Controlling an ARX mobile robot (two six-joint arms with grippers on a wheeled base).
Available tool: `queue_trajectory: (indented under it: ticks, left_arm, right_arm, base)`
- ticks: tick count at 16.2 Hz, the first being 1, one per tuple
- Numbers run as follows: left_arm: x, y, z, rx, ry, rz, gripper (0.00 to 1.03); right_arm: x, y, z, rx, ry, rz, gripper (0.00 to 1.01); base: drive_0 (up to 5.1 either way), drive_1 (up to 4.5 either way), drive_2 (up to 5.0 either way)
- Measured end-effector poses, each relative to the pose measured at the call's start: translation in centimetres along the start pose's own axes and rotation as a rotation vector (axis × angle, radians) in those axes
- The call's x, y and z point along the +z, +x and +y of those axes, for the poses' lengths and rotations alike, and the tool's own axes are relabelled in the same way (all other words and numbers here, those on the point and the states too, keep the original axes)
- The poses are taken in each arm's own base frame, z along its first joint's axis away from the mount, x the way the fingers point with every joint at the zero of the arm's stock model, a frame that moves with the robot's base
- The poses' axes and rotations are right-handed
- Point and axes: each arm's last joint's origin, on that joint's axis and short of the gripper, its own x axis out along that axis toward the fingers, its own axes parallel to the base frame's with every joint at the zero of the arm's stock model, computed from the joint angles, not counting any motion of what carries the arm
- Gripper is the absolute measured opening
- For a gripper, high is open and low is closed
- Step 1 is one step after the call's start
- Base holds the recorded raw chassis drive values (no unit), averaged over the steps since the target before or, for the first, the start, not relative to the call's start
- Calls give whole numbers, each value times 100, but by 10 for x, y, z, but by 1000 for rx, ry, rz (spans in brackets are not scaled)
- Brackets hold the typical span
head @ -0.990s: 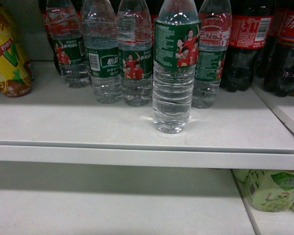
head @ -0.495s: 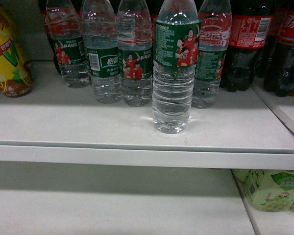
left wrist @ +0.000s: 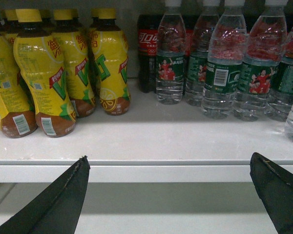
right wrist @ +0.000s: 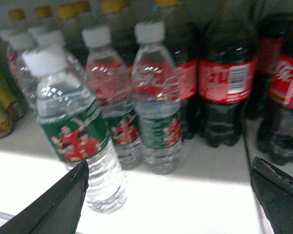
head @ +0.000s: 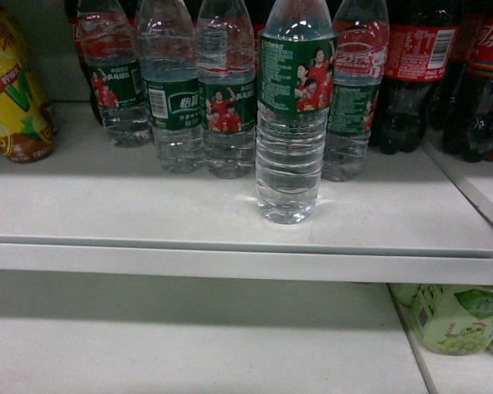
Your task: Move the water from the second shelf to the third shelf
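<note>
Water bottle (right wrist: 80,141), upright near the shelf (head: 230,238) front edge, stands just far-left of your empty, wide-open right gripper (right wrist: 168,195); the left gripper (left wrist: 168,195), equally spread, sits farther left.

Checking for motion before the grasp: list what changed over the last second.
Nothing visibly changed in the head view. The front water bottle stands alone ahead of the row on the shelf, with no gripper in that view. The wrist views have no earlier pictures to compare.
</note>
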Motion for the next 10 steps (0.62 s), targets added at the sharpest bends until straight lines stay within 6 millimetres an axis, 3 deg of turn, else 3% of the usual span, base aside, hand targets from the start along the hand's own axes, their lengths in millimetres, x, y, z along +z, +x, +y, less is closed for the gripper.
queue_trajectory:
  ticks: [4, 8, 10]
  left_arm:
    - [0, 0, 0, 0, 0, 0, 98]
    - [0, 0, 0, 0, 0, 0, 98]
    - [0, 0, 0, 0, 0, 0, 98]
  right_arm:
    - [-50, 32, 38, 165, -73, 133, 98]
    - [-45, 52, 68, 280, -51, 86, 98]
    - [-45, 62, 73, 272, -44, 97, 98]
  base:
    - [0, 0, 0]
    - [0, 0, 0]
    - [0, 0, 0]
